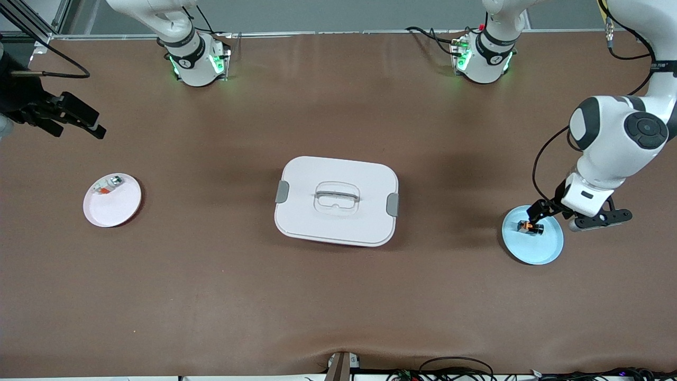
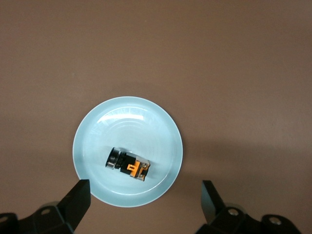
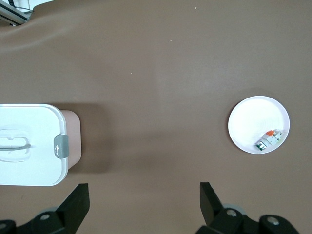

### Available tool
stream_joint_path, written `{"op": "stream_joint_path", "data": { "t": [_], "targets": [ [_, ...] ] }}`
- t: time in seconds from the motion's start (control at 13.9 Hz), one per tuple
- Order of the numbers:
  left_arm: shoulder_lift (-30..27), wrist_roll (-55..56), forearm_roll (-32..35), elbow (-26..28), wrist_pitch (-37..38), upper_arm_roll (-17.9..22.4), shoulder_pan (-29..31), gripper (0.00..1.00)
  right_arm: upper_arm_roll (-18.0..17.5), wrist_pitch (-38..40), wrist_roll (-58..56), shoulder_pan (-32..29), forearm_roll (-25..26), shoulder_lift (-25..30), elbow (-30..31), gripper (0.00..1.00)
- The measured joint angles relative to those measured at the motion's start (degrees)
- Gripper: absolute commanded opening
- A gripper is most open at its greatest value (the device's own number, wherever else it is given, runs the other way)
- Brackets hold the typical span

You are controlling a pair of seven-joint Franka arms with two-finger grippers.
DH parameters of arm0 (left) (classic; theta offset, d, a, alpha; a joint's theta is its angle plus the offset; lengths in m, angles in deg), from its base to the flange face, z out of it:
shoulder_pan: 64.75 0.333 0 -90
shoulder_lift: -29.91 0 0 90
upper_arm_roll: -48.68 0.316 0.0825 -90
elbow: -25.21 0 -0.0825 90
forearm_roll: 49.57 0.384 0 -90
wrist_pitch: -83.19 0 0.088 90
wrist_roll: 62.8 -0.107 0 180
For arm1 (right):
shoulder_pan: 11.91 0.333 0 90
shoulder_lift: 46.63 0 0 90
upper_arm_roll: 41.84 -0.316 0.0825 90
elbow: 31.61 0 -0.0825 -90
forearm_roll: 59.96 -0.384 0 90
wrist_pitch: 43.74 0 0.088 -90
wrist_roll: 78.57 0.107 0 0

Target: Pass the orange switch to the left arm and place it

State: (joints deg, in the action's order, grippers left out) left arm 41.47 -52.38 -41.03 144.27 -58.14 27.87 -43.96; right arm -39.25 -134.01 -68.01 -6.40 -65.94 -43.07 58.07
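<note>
Nearly done: orange switch [image 2: 129, 165] placed on blue plate [image 2: 97, 131]; left claw [image 2: 144, 204] open above; right claw [image 1: 66, 119] open, waiting toward the right arm's end from box [image 1: 336, 201].

Arms [image 1: 613, 143]: glossy white shells, black round joint caps, black cables looped alongside. Bases ringed in black, lit green. Grippers black, angular, with screw holes.

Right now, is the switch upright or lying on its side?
On its side: the switch lies lengthwise in the blue plate, under the open left gripper.
</note>
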Motion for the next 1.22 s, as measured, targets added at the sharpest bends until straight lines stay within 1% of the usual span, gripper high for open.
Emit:
{"op": "stream_joint_path", "data": {
  "t": [0.14, 0.29, 0.43, 0.58, 0.72, 0.86, 1.01, 1.22],
  "targets": [
    [-2.36, -5.09, -1.54, -0.01, 2.12, -0.12, -0.03, 1.00, -0.03, -0.04, 0.00, 0.63, 0.00, -0.01, 0.03, 1.00],
    [-4.96, -6.16, -1.96, -0.20, 4.68, -0.75, -0.04, 1.00, -0.05, -0.07, 0.00, 1.09, 0.01, -0.03, 0.04, 1.00],
    [-8.00, -6.14, -2.06, -1.51, 9.41, -1.81, -0.06, 1.00, -0.05, -0.07, 0.02, 1.58, 0.02, -0.09, 0.07, 1.00],
    [-10.89, -5.60, -3.20, -5.38, 18.05, -2.77, -0.10, 1.00, -0.06, -0.07, 0.05, 2.04, 0.04, -0.14, 0.10, 1.00],
    [-12.44, -5.51, -3.89, -12.12, 28.63, -3.07, -0.11, 1.00, -0.06, -0.07, 0.05, 2.18, 0.04, -0.14, 0.11, 1.00],
    [-12.77, -5.51, -3.97, -17.83, 35.34, -3.07, -0.09, 1.00, -0.07, -0.07, 0.05, 2.56, 0.06, -0.14, 0.11, 1.00],
    [-12.69, -5.51, -3.98, -20.55, 38.50, -3.07, -0.07, 1.00, -0.06, -0.07, 0.05, 2.83, 0.10, -0.15, 0.12, 1.00],
    [-12.22, -5.50, -4.15, -21.78, 38.99, -3.52, 0.01, 1.00, -0.06, -0.07, 0.05, 2.88, 0.17, -0.15, 0.12, 1.00]
  ]
}}
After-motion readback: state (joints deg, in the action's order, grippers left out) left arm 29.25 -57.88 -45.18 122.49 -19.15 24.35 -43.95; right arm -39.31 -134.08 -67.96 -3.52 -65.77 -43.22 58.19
